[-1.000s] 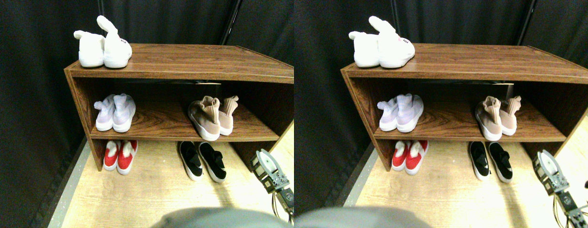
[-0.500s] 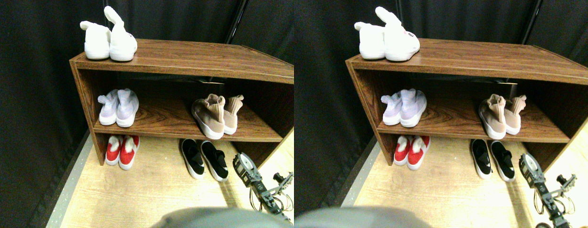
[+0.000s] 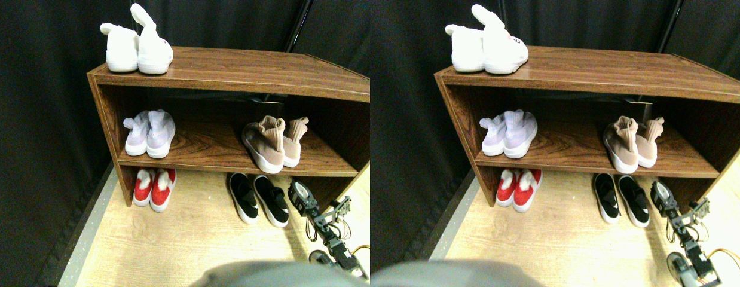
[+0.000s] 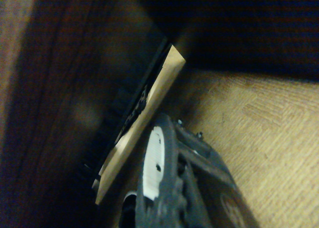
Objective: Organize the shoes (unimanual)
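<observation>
Five pairs of shoes sit in and around a brown wooden shelf (image 3: 238,75). White bunny-eared slippers (image 3: 135,49) stand on its top left. On the middle board are lavender knit sneakers (image 3: 150,133) at the left and tan knit sneakers (image 3: 272,143) at the right, the left tan one angled. On the floor below are red shoes (image 3: 153,188) and black slip-ons (image 3: 257,198). My right gripper (image 3: 299,194) hangs low just right of the black slip-ons, apart from them, with nothing seen in it. The wrist view shows only the dark jaw frame (image 4: 172,188), floor and a dark panel.
Black curtains (image 3: 41,119) close off the back and left. The shelf's right side panel (image 3: 340,185) stands close behind the gripper. Light wood floor (image 3: 185,239) spreads in front of the shelf, with a grey strip (image 3: 86,233) along its left edge.
The camera has shifted a little. My right gripper has moved left and forward, from the floor at the far right to just beside the black slip-ons. The shoes have not moved.
</observation>
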`<state>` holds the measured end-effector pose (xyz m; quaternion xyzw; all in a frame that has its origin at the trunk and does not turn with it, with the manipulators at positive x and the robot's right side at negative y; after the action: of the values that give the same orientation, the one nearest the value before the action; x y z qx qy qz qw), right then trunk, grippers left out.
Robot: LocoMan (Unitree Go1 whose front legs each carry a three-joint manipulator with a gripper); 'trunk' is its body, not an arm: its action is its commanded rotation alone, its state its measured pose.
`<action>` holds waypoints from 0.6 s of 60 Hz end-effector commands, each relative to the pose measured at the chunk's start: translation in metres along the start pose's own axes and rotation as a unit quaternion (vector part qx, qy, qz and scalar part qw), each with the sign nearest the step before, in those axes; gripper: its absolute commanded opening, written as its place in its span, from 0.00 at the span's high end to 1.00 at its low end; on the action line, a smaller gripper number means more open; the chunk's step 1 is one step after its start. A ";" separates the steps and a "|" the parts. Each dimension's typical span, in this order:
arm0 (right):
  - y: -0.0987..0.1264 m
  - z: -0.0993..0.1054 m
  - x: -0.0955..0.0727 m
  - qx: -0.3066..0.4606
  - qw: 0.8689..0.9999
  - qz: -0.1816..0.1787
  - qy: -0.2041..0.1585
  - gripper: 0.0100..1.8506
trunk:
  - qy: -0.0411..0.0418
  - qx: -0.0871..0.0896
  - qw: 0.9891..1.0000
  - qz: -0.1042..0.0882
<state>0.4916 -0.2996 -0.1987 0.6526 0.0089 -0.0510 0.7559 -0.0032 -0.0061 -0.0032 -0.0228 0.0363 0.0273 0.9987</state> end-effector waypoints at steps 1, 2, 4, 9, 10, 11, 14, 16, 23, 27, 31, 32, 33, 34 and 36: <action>0.002 0.002 0.005 -0.007 1.000 0.003 -0.015 0.97 | 0.011 -0.013 1.000 0.008; 0.002 0.002 0.005 -0.007 1.000 0.003 -0.015 0.97 | 0.011 -0.013 1.000 0.008; 0.001 0.001 0.007 -0.012 1.000 -0.003 -0.024 0.97 | 0.011 -0.014 1.000 0.009; -0.003 0.001 0.012 -0.010 1.000 -0.003 -0.020 0.97 | 0.010 -0.015 1.000 0.011; -0.005 0.002 0.013 -0.007 1.000 -0.005 -0.020 0.97 | 0.010 -0.015 1.000 0.012; -0.005 0.002 0.014 -0.005 1.000 -0.007 -0.019 0.97 | 0.010 -0.015 1.000 0.012; -0.008 0.002 0.015 -0.008 1.000 -0.013 -0.023 0.97 | 0.010 -0.015 1.000 0.013; -0.010 0.001 0.017 -0.003 1.000 -0.015 -0.024 0.97 | 0.010 -0.015 1.000 0.013; -0.014 -0.002 0.017 -0.011 1.000 -0.020 -0.020 0.97 | 0.009 -0.016 1.000 0.014; -0.016 -0.004 0.018 -0.008 1.000 -0.016 0.002 0.97 | 0.009 -0.016 1.000 0.014; -0.019 -0.007 0.019 -0.004 1.000 -0.017 0.008 0.97 | 0.011 -0.019 1.000 0.017; -0.019 -0.008 0.018 -0.006 1.000 -0.018 0.007 0.97 | 0.011 -0.019 1.000 0.017; -0.019 -0.009 0.018 -0.006 1.000 -0.019 0.007 0.97 | 0.011 -0.019 1.000 0.017; -0.019 -0.009 0.018 -0.006 1.000 -0.019 0.007 0.97 | 0.011 -0.019 1.000 0.017; -0.019 -0.013 0.016 0.007 1.000 -0.020 0.007 0.97 | 0.011 -0.019 1.000 0.019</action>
<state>0.5071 -0.2941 -0.2229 0.6500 0.0396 -0.0682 0.7559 -0.0032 -0.0055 -0.0025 -0.0280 0.0359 0.0354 0.9983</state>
